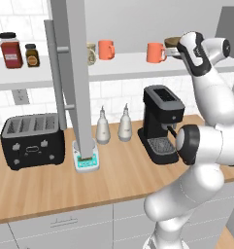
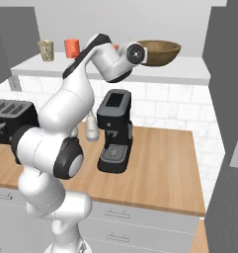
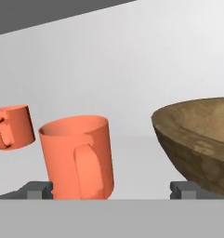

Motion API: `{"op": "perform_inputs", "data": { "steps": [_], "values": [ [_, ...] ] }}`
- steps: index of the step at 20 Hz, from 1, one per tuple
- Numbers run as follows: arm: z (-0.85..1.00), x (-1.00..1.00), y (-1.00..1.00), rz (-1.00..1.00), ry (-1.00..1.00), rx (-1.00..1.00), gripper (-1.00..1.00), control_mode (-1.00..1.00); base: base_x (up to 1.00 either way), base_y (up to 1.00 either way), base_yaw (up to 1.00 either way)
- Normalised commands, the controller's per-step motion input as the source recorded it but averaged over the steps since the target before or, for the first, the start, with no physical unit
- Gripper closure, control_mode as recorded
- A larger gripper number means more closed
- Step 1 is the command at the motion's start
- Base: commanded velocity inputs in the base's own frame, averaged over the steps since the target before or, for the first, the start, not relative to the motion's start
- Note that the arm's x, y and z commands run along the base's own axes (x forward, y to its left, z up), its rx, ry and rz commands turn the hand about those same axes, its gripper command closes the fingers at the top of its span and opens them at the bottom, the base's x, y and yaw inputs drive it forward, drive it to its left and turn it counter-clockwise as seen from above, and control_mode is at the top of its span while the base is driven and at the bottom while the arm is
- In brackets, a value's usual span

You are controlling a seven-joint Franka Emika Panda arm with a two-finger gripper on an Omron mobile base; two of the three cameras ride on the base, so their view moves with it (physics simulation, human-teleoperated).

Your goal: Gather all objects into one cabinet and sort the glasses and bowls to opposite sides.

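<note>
End effector (image 3: 111,189) wide open, holding nothing, orange mug (image 3: 78,158) between fingers

Near coral mug (image 3: 78,158) stands between the spread fingertips (image 3: 39,189), handle facing the hand. Second coral mug (image 3: 11,126) farther left. Wooden bowl (image 3: 201,144) right, beside the other fingertip.

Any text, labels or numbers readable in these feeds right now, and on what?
None can be read.
red-labelled spice jar: its label carries no legible words, too blurred.
smaller amber jar: label too small to read.
teal kitchen scale: display markings too small.
toaster: front controls, no legible marks.
</note>
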Motion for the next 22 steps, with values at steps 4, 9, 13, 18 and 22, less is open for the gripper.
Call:
{"op": "perform_inputs", "data": {
  "steps": [4, 9, 13, 18, 22],
  "values": [
    [0.0, 0.0, 0.31, 0.05, 0.0, -0.01, -1.0, -1.0, 0.0, 0.0, 0.0],
    [0.0, 0.07, 0.2, 0.06, 0.0, 0.0, -1.0, -1.0, 0.0, 0.0, 0.0],
    [0.0, 0.03, 0.05, 0.04, 0.0, 0.0, -1.0, -1.0, 0.0, 0.0, 0.0],
    [-0.02, 0.11, 0.14, 0.01, 0.0, 0.0, -1.0, -1.0, 0.0, 0.0, 0.0],
    [-0.09, 0.04, 0.19, 0.0, 0.0, 0.0, -1.0, -1.0, 0.0, 0.0, 0.0]
  ]
}}
